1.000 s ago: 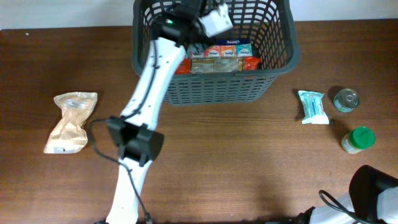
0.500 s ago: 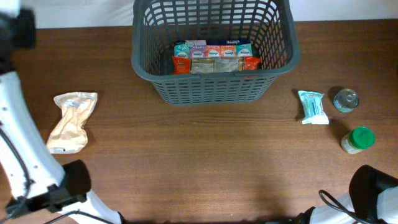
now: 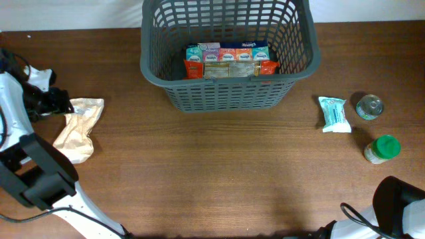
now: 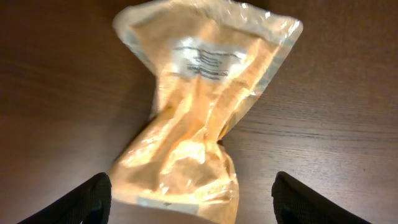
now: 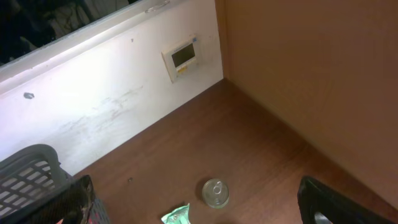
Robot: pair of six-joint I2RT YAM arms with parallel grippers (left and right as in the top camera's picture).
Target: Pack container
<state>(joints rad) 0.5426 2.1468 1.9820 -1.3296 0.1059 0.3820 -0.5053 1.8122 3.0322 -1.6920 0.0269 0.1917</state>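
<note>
The container, a dark grey lattice basket (image 3: 229, 86), stands at the back centre with a row of colourful packets (image 3: 229, 61) inside. A crinkled tan bag (image 3: 78, 126) lies flat at the left. My left gripper (image 3: 58, 103) is open and hovers at the bag's upper left. In the left wrist view the tan bag (image 4: 202, 106) fills the frame, and the left gripper's (image 4: 194, 208) fingers straddle its near end without touching. My right gripper (image 5: 199, 211) is open and empty, high above the right side of the table.
A teal packet (image 3: 334, 113), a small round can (image 3: 369, 106) and a green-lidded jar (image 3: 382, 148) sit at the right. The can (image 5: 215, 193), the packet (image 5: 177, 216) and a basket corner (image 5: 28, 174) show in the right wrist view. The right arm (image 3: 398, 206) rests at the bottom right.
My left arm has left the basket and swung to the far left, and now it is over the tan bag. The right arm and the objects have not moved.
</note>
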